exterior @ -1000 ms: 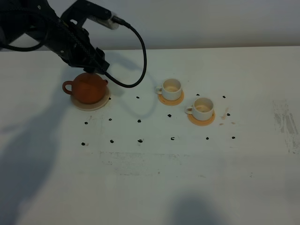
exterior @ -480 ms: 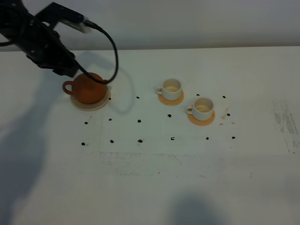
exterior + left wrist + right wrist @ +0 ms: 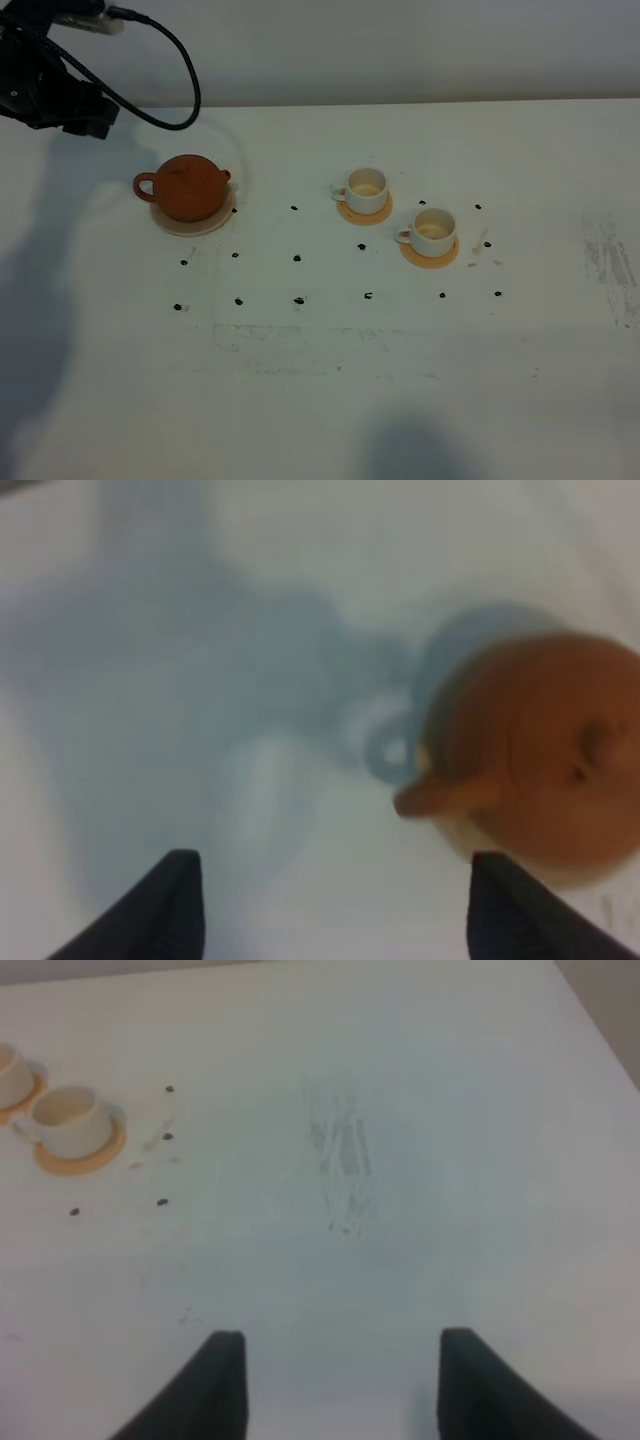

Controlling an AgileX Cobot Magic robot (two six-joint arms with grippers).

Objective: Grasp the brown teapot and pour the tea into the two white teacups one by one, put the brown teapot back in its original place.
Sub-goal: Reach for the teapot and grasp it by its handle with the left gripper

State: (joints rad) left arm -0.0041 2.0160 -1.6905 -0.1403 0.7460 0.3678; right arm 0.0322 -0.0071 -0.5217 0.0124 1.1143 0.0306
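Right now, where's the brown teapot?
The brown teapot sits on the pale beige disc on the exterior high view's left side, left of the nearest white teacup.

The exterior high camera looks steeply down on the desk (image 3: 330, 400) from the near side, far enough off to take in nearly the whole top up to the far edge. The left wrist camera hangs close over the far left part, facing down past the left gripper (image 3: 335, 910). Its blurred picture shares the brown teapot (image 3: 545, 745) with the high view. The right wrist camera sits farther off over the right side, behind the right gripper (image 3: 340, 1380), facing the far right corner. It shares a white teacup (image 3: 68, 1118) and the scuffed patch (image 3: 340, 1150) with the high view.
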